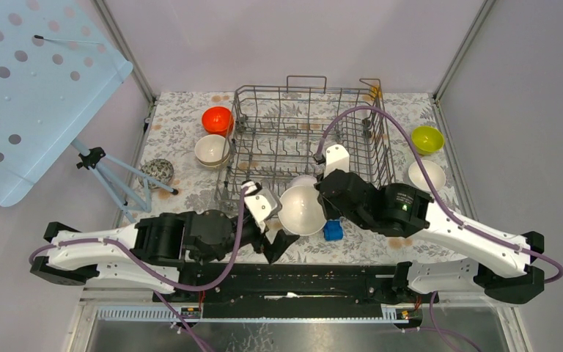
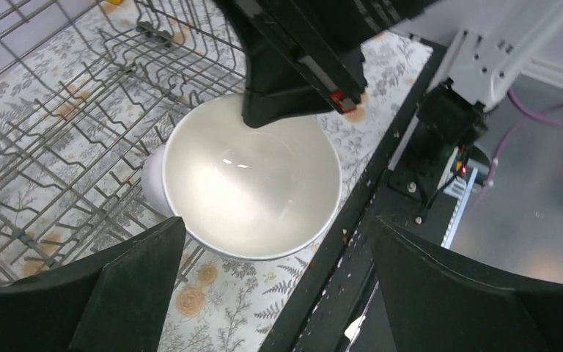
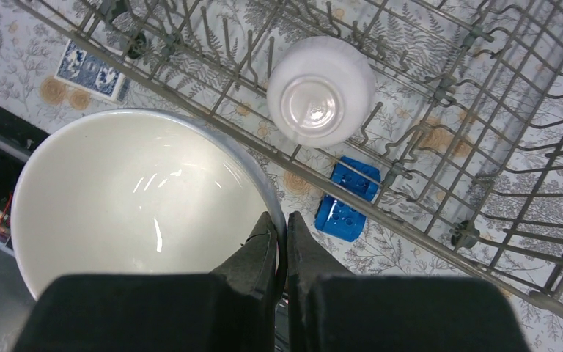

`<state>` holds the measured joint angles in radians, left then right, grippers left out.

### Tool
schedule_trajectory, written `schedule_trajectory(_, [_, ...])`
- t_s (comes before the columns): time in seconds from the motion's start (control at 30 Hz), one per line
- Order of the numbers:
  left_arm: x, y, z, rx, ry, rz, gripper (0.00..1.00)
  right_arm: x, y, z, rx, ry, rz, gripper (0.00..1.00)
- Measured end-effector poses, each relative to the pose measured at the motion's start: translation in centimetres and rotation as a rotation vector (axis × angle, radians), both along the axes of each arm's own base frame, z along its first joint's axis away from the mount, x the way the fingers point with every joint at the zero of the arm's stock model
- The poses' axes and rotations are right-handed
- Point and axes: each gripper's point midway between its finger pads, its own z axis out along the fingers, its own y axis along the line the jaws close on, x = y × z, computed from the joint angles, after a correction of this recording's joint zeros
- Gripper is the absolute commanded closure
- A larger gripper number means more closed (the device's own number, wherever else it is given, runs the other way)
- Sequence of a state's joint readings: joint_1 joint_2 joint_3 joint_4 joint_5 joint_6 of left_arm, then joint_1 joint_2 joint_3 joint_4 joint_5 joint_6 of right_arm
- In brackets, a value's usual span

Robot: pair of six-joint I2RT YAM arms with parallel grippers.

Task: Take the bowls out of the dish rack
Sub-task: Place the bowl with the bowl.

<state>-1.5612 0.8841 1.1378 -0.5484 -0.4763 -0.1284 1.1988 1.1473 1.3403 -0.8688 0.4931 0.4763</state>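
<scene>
Large white bowl (image 3: 139,198) at near edge of dish rack (image 1: 293,89), between the two arms, hollow turned toward left arm. Right end effector (image 3: 282,235) pinched tight on its rim, one finger inside, one outside. Left end effector (image 2: 277,235) spread fully wide just beside the bowl, gripping nothing. Small white bowl (image 3: 321,92) upside down inside rack. On surface (image 1: 183,110): orange-red bowl (image 1: 217,119) and beige bowl (image 1: 212,150) left of rack; yellow-green bowl (image 1: 427,138) and far-right white bowl (image 1: 426,174) right of it. Blue toy car (image 1: 333,231) by near rim.
</scene>
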Motion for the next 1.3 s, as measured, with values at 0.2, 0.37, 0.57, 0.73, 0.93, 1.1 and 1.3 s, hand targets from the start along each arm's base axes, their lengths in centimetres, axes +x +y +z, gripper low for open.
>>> schedule_trajectory(0.2, [2.0, 0.0, 1.4, -0.158, 0.112, 0.207, 0.03, 0.6, -0.8, 0.5, -0.001, -0.035, -0.047, 1.0])
schedule_trajectory(0.37, [3.1, -0.4, 1.1, -0.299, 0.278, 0.39, 0.04, 1.4, -2.0, 0.7, -0.024, -0.07, -0.104, 1.0])
schedule_trajectory(0.57, [4.0, -0.5, -0.6, -0.429, 0.374, 0.503, 0.04, 4.4, -4.7, 2.2, -0.013, -0.088, -0.238, 1.0])
schedule_trajectory(0.73, [4.9, -0.2, -1.3, -0.497, 0.392, 0.577, 0.03, 6.7, -7.3, 5.2, 0.025, -0.142, -0.356, 1.0])
schedule_trajectory(0.93, [5.4, 1.4, -1.4, -0.603, 0.427, 0.623, 0.02, 9.1, -12.4, 9.7, 0.069, -0.253, -0.55, 1.0])
schedule_trajectory(1.1, [5.5, 2.1, -3.1, -0.634, 0.462, 0.644, 0.02, 11.0, -18.2, 13.6, 0.118, -0.345, -0.775, 1.0])
schedule_trajectory(1.3, [5.3, 2.4, -5.9, -0.631, 0.5, 0.657, 0.02, 15.2, -24.2, 18.2, 0.239, -0.417, -1.031, 1.0])
